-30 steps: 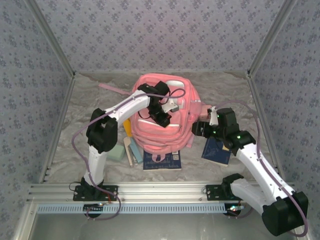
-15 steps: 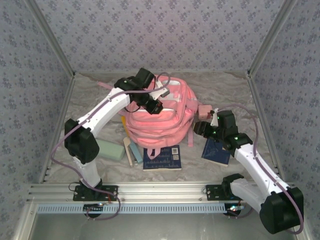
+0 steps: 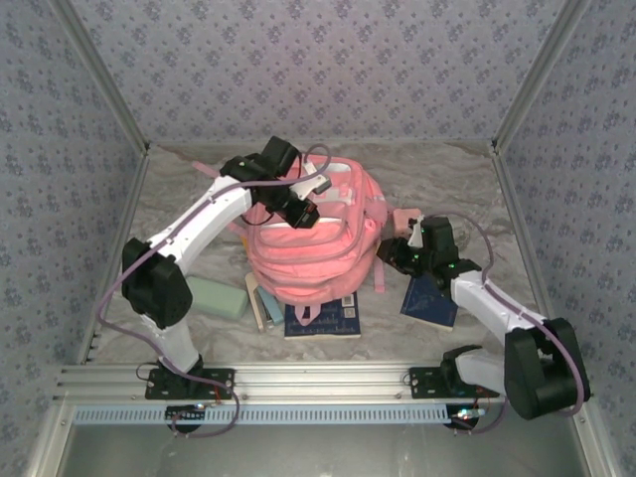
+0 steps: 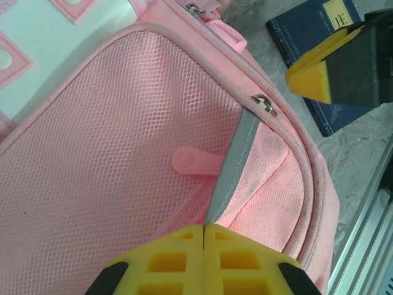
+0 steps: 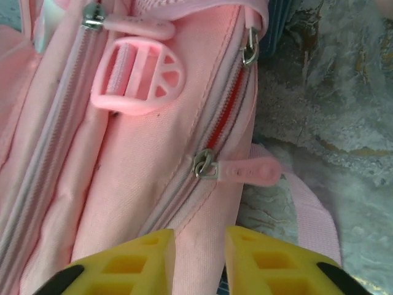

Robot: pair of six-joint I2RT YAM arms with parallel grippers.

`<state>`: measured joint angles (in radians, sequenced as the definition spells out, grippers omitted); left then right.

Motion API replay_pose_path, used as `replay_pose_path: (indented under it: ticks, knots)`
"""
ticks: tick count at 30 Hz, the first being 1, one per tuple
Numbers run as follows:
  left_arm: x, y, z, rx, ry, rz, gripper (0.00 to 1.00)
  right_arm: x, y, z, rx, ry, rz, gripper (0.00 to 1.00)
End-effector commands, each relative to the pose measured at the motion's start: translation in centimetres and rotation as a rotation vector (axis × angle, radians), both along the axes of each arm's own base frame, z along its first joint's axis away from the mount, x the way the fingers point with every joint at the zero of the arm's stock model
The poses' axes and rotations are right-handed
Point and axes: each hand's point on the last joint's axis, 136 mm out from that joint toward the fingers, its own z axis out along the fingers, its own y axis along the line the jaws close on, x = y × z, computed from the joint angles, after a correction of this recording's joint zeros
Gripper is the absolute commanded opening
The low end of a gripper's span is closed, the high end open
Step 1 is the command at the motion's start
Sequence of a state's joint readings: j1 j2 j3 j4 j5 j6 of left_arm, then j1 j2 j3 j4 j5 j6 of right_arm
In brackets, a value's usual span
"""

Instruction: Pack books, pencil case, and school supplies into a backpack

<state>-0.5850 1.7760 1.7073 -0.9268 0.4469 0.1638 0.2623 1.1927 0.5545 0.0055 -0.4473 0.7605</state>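
The pink backpack (image 3: 310, 248) lies mid-table. My left gripper (image 3: 301, 211) sits on its upper left part, shut on a grey trim strip (image 4: 236, 160) beside the mesh pocket; the pads (image 4: 178, 258) meet with the strip's end pinched between them. My right gripper (image 3: 390, 254) is at the bag's right side, open, its narrowed jaws either side of a fabric fold (image 5: 199, 246) below a pink zipper pull (image 5: 249, 171). One navy book (image 3: 323, 319) pokes out under the bag's front, another navy book (image 3: 429, 300) lies right. The mint pencil case (image 3: 219, 296) and the stick-shaped school supplies (image 3: 260, 301) lie left.
A pink strap (image 3: 221, 175) trails off the bag toward the back left. The aluminium rail (image 3: 318, 383) runs along the near edge, and patterned walls close in the left, right and back. A pink buckle (image 5: 138, 77) sits on the bag's side.
My left gripper rose, and the bag shifted with it. My right gripper came in against the bag's right side and its jaws narrowed.
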Motion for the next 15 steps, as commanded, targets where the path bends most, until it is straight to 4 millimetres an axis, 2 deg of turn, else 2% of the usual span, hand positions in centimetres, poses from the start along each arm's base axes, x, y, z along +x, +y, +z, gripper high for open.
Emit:
replay_pose_path:
  ticks: [1, 4, 6, 9, 10, 13, 15]
  knots:
    - [-0.1, -0.2, 4.1, -0.115, -0.074, -0.011, 0.0, 0.7, -0.1, 1.0, 0.002, -0.024, -0.012, 0.39]
    - [0.0, 0.0, 4.5, -0.125, -0.078, -0.006, 0.0, 1.2, -1.2, 1.2, -0.153, -0.108, 0.025, 0.47]
    - [0.1, 0.2, 4.6, -0.128, -0.082, 0.0, 0.0, 1.5, -1.5, 2.1, -0.25, -0.23, 0.054, 0.5]
    - [0.4, 0.7, 4.6, -0.136, -0.08, 0.016, 0.0, 1.1, -0.2, 4.9, -0.472, -0.57, 0.189, 0.53]
    - [0.5, 0.9, 4.7, -0.14, -0.085, 0.024, 0.0, 1.0, -0.1, 5.2, -0.565, -0.642, 0.232, 0.55]
    - [0.9, 1.5, 4.8, -0.159, -0.088, 0.049, 0.0, 1.5, -1.1, 4.9, -0.733, -0.668, 0.335, 0.54]
    - [1.0, 1.9, 5.2, -0.181, -0.088, 0.059, 0.0, 1.9, -0.9, 5.2, -0.676, -0.701, 0.364, 0.53]
